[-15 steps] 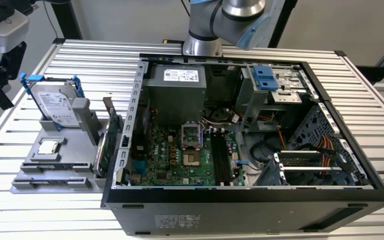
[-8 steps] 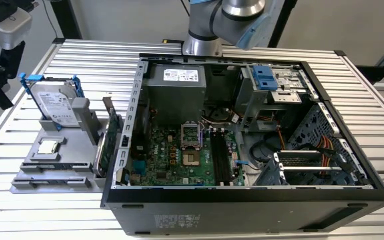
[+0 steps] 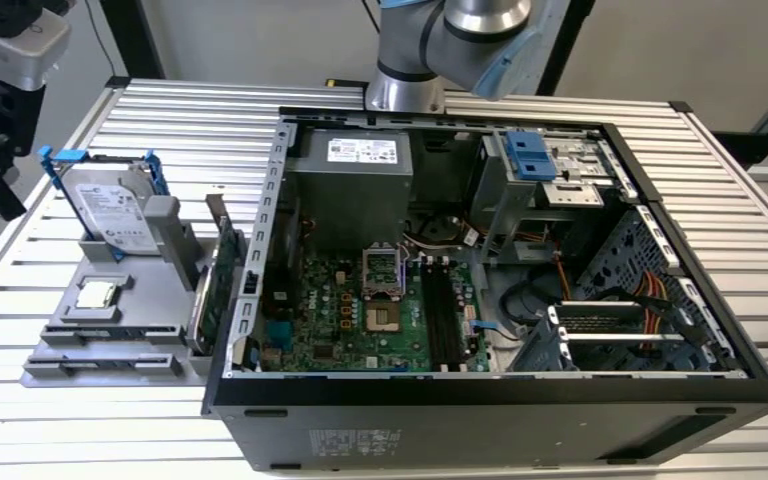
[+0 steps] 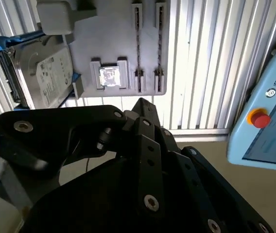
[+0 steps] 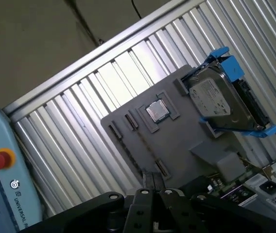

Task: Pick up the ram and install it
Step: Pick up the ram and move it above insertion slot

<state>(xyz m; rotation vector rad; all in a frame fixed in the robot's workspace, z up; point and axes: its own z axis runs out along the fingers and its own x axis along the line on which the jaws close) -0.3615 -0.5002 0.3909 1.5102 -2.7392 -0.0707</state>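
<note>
High over the grey holder (image 5: 177, 141) at the exterior view's left, the claw (image 5: 151, 180) looks pinched shut, empty; the ram, likely light, brittle, best held by its flat faces, stands upright in the holder.

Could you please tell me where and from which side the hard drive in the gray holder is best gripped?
Probably its free upper end, from above, pinching the flat faces. The hard drive stands on end, tilted, in the gray holder; its lower end sits in the pocket, and a gray block crowds one blue-framed side.
</note>
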